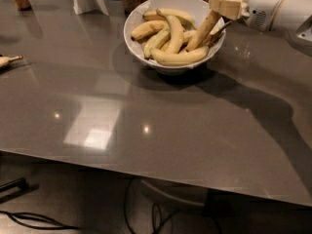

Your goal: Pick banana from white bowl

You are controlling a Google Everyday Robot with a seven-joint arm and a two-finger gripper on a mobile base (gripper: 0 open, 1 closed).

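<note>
Arm (278,9) extended from right. Gripper (228,5) over bowl's (130,23) right rim, clamped on banana's (202,30) upper end. Banana straight, brownish-yellow, steeply tilted, lower tip among other bananas (178,57).

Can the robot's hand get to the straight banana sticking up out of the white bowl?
Looks like yes: the gripper sits above the rim of the large round white bowl, fingers closed on the top of the long, nearly straight yellow banana. Nothing blocks it.
</note>
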